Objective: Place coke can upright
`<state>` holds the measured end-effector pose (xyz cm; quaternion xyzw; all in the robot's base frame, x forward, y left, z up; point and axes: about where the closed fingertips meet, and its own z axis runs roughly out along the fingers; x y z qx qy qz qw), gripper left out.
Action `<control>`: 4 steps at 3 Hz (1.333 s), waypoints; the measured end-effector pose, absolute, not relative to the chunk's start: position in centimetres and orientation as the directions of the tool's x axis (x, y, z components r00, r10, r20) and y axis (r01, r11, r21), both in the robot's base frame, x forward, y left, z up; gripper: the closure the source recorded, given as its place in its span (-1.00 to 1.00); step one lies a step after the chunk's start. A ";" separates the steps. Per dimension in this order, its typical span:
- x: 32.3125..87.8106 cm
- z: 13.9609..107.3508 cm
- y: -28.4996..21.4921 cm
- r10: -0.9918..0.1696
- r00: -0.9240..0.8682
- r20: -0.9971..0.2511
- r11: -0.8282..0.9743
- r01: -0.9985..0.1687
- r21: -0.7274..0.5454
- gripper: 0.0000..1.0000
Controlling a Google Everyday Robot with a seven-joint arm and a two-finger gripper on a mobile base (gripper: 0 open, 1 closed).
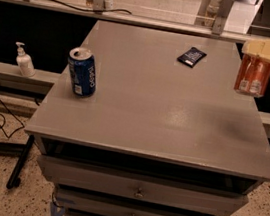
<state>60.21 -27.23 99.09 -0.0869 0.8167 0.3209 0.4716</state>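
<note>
Coke can [253, 76]: likely light, thin-walled and slick; dents easily.
Gripper [262, 52]: upper right of frame, fingers clamped on the can's top end.

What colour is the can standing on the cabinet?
Blue can, camera view; the gripper holds the coke can at right.

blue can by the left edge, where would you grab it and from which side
Around its mid-body, coming from the right across the table: the blue can stands upright, its round walls vertical, near the left edge. The pincer is at the right edge, above the table, shut on the coke can at its top.
</note>
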 end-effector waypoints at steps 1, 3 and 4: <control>59.9 99.2 -27.4 0.148 -0.517 -0.843 0.769 -0.476 0.427 1.00; 59.8 99.5 -26.2 0.002 -0.291 -0.957 0.636 -0.738 0.226 1.00; 60.3 98.3 -25.3 -0.100 -0.145 -0.984 0.565 -0.823 0.063 1.00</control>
